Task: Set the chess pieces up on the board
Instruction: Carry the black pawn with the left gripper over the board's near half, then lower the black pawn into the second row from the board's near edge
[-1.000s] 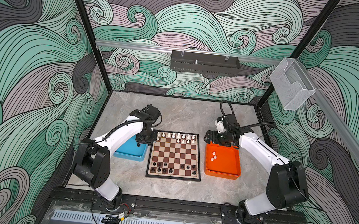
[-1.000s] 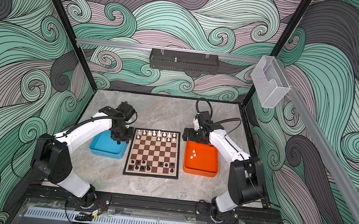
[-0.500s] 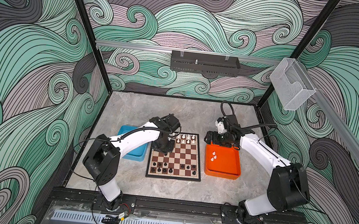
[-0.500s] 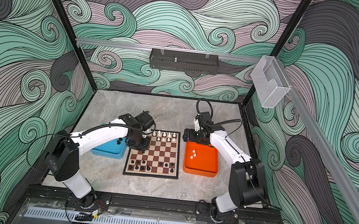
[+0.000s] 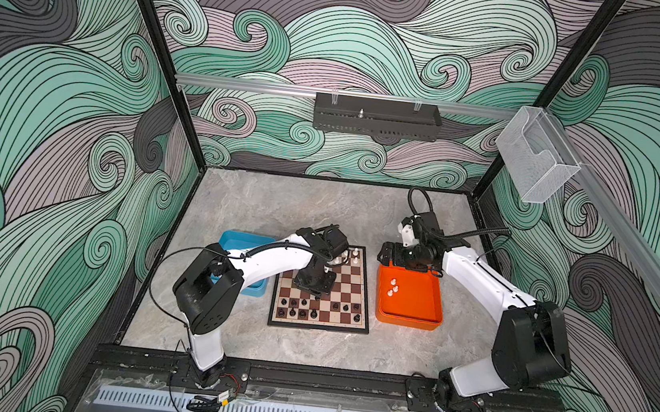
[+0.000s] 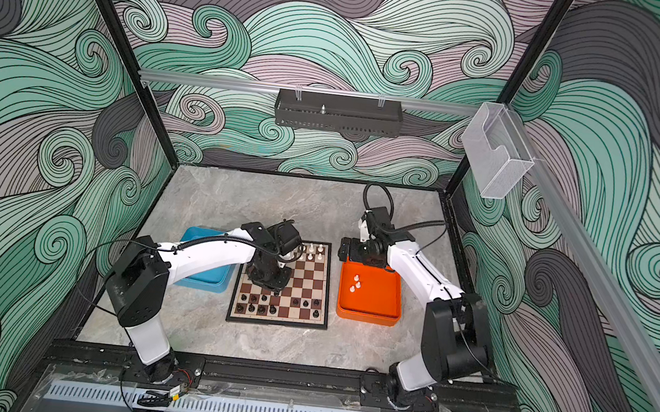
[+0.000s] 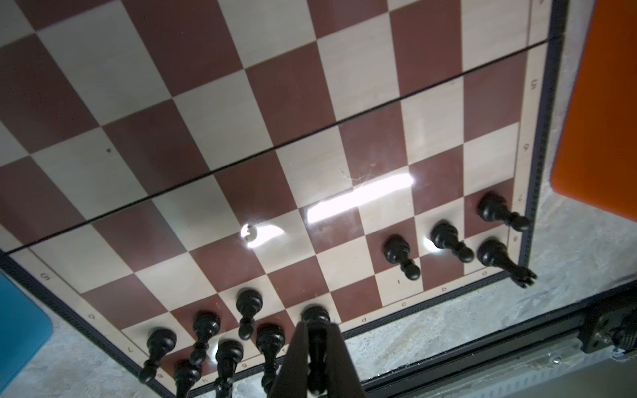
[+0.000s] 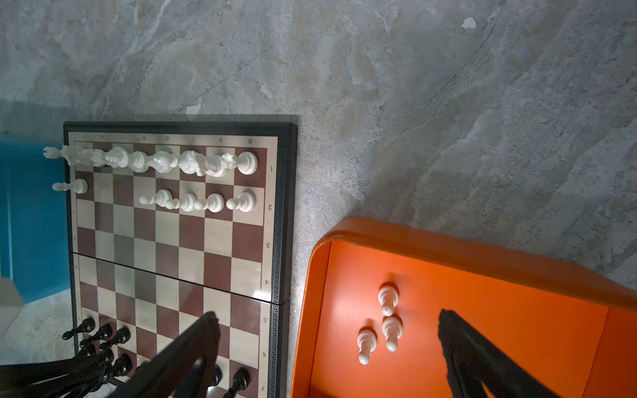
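The board [image 5: 346,296] [image 6: 306,292] lies mid-table. White chess pieces [image 8: 162,162] fill its far rows and black ones [image 5: 309,309] [image 7: 206,330] stand along its near rows. My left gripper [image 5: 317,293] [image 6: 274,289] [image 7: 316,358] is shut on a black piece [image 7: 315,318], whose base hangs near the second row from the front; I cannot tell whether it touches. My right gripper [image 5: 387,259] [image 8: 327,344] stands open over the far left corner of the orange tray [image 5: 408,319] [image 8: 482,255]. Three white pawns [image 5: 393,287] [image 8: 387,298] lie in that tray.
A blue tray [image 5: 241,241] [image 6: 199,239] sits left of the board, partly under my left arm. Bare grey marble table [image 5: 319,210] stretches behind the board and trays. Black frame posts and patterned walls close in the workspace.
My left arm has swung from over the blue tray onto the board and toward its near rows, carrying the black piece. The right arm has stayed still.
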`<state>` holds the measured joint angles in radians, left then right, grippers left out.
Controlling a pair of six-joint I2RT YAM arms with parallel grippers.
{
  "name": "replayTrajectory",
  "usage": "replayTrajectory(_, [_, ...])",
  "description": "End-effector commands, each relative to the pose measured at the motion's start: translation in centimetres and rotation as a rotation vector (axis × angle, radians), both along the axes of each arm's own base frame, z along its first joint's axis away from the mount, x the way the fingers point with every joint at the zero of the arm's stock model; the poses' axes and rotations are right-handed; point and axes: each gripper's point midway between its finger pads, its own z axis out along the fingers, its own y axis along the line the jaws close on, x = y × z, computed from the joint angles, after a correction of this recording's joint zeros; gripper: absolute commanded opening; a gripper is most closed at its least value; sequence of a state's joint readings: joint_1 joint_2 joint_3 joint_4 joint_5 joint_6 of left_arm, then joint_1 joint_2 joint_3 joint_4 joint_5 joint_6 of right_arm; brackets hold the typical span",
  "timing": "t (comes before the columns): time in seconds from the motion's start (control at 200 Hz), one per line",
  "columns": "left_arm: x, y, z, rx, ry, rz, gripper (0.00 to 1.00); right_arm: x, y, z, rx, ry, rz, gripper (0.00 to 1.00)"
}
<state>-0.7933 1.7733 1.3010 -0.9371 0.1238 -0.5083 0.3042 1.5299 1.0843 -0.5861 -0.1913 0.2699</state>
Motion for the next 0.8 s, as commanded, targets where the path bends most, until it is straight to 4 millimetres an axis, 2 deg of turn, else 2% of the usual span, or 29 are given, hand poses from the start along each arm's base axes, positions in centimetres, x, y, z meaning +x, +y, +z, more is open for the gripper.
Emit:
replayTrajectory(0.0, [0.0,-0.1,-0.8,0.017,0.017,0.006,0.11,-0.2,-0.3,0.1,-0.004,0.0,-0.011,0.99])
replayTrajectory(0.48, [-0.6,0.6,-2.4,0.069,0.061,0.023,0.11,0.1,-0.3,-0.2,0.001,0.007,-0.01,0.99])
replayTrajectory(0.796, [-0.7,0.6,-2.8,0.074,0.075,0.021,0.11,0.0,-0.3,-0.2,0.001,0.005,-0.007,0.99])
